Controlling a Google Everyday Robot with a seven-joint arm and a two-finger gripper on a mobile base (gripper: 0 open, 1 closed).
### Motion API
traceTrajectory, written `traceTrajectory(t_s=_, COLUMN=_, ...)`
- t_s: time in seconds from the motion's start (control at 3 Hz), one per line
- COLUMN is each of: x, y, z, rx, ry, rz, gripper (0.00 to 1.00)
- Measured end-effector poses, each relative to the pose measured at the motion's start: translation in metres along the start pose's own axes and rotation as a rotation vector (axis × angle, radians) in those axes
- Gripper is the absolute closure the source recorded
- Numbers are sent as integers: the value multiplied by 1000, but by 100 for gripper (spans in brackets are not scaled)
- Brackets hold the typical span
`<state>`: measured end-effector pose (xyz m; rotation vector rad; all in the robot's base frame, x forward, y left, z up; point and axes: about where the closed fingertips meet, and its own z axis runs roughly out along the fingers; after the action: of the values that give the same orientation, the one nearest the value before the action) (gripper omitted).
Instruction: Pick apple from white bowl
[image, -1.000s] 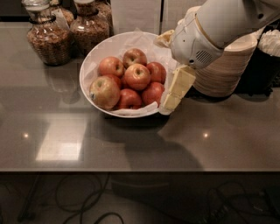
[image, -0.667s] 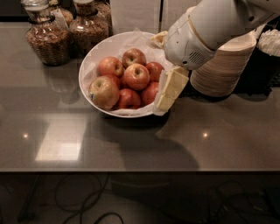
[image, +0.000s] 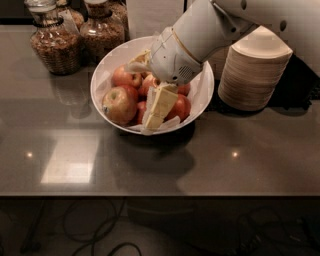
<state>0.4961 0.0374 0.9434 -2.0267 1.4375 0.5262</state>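
The white bowl (image: 200, 97) sits on the dark counter, lined with crumpled white paper and holding several apples. The biggest, palest apple (image: 119, 105), yellow-green with a reddish blush, lies at the bowl's left front. Smaller red apples (image: 126, 76) lie behind and to its right. My gripper (image: 156, 111) hangs from the white arm over the bowl's middle, its pale finger (image: 159, 106) pointing down among the red apples, just right of the pale apple.
Two glass jars of snacks (image: 54, 45) stand at the back left. A tall stack of beige disposable bowls (image: 254, 70) stands right of the white bowl. The counter's front edge (image: 160, 194) runs across, with cables on the floor below.
My arm has swung left, from the bowl's right rim to over its middle. The gripper now covers the centre apples. The apples and bowl have not moved.
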Motion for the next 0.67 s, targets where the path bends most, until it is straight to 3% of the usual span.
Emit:
traceTrajectory(t_s=0.33, x=-5, y=0, z=18, rx=-51, ry=-27, rz=-22, gripper=8)
traceTrajectory(t_s=0.67, x=-5, y=-3, z=29, rx=-67, ry=-32, rz=-37, gripper=6)
